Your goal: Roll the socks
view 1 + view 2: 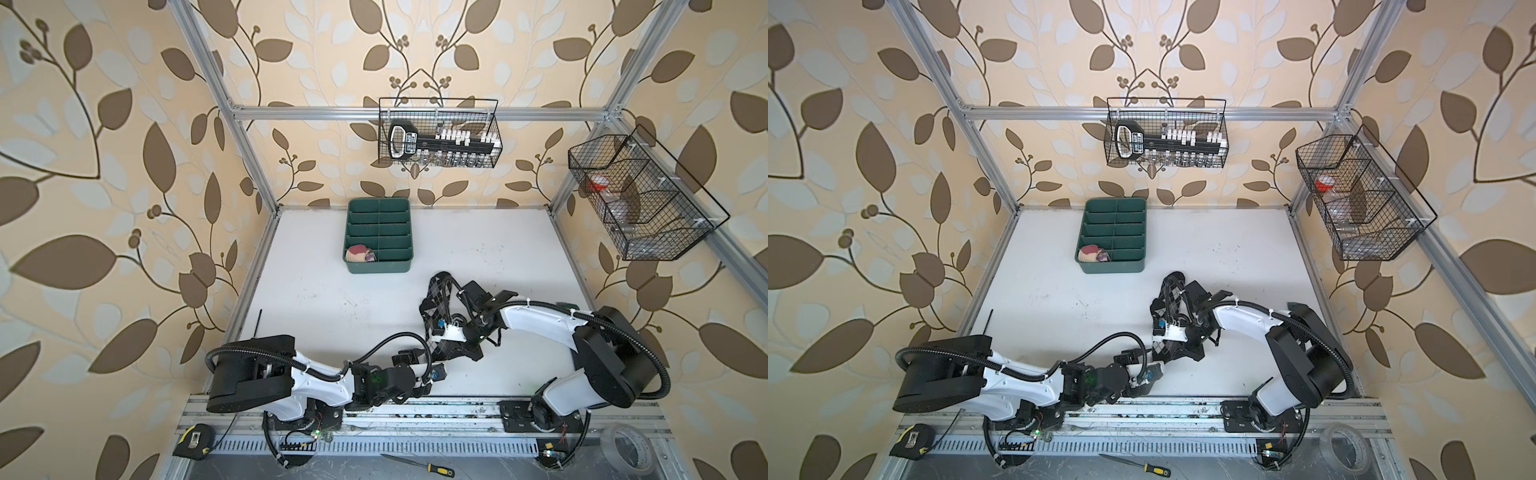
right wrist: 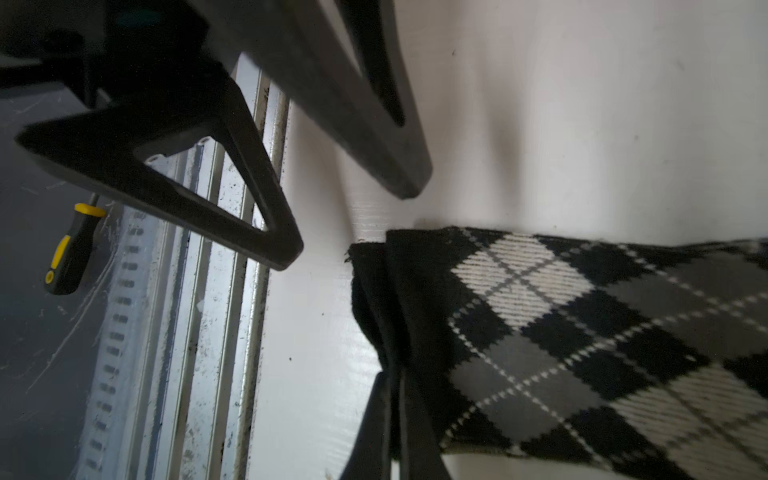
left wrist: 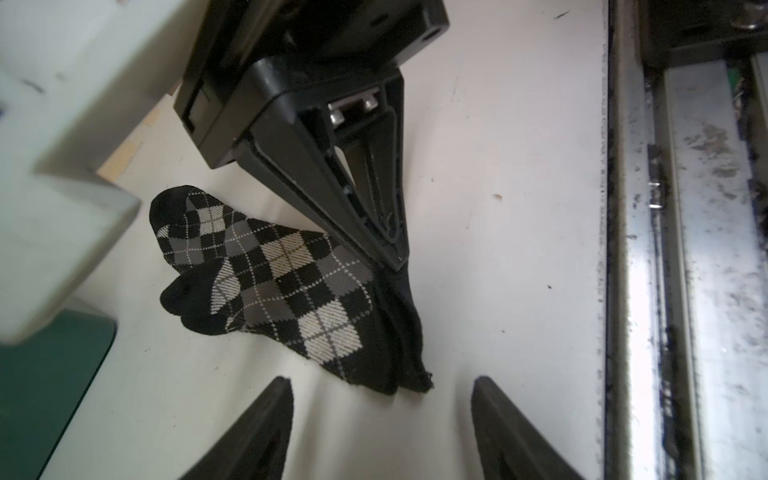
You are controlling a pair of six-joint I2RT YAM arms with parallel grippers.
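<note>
The black-grey-white argyle sock point(image 3: 286, 282) point(image 1: 434, 289) lies lengthwise on the white table point(image 1: 316, 316), in both top views partly under the right arm point(image 1: 1173, 291). My right gripper point(image 2: 395, 376) is shut on the sock's black cuff point(image 3: 399, 291), its jaws pressed together at the cuff's edge. My left gripper point(image 3: 382, 380) is open just short of the cuff end, its fingertips point(image 3: 284, 384) apart on either side, touching nothing. The beige and maroon sock point(image 1: 360, 253) sits rolled in a near-left compartment of the green tray point(image 1: 376, 269).
The metal rail point(image 3: 640, 291) runs along the table's front edge close to both grippers. A screwdriver point(image 1: 432, 469), a tape measure point(image 1: 193, 442) and a tape roll point(image 1: 627, 451) lie beyond the rail. Two wire baskets point(image 1: 438, 133) point(image 1: 640, 199) hang on the frame.
</note>
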